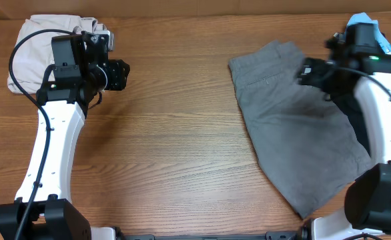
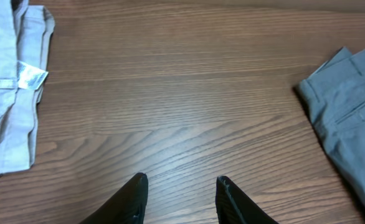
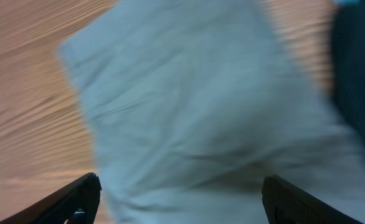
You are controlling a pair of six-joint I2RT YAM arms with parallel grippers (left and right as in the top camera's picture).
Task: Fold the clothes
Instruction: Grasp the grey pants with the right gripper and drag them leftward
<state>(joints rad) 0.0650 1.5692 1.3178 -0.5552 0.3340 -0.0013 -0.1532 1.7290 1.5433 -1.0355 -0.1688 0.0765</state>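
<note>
The left arm (image 1: pixel 52 147) reaches up the left side of the wooden bench (image 1: pixel 175 153). Its left hand (image 1: pixel 117 75) points rightward just beside the pale beige folded garment (image 1: pixel 29 50), fingers partly spread over bare wood and gripping nothing. The right arm (image 1: pixel 382 113) bends in from the right edge. The right hand (image 3: pixel 181 186) hangs spread wide above the medium-grey woven shorts (image 1: pixel 295 140), pinching nothing. The shorts lie flat on the bench's right half, their lower corner near the front edge. Open wood separates the two garments.

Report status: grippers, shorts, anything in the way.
Left gripper open, empty. Right gripper open above grey shorts. Shorts flat on table. Beige garment far left, clear of them.
</note>
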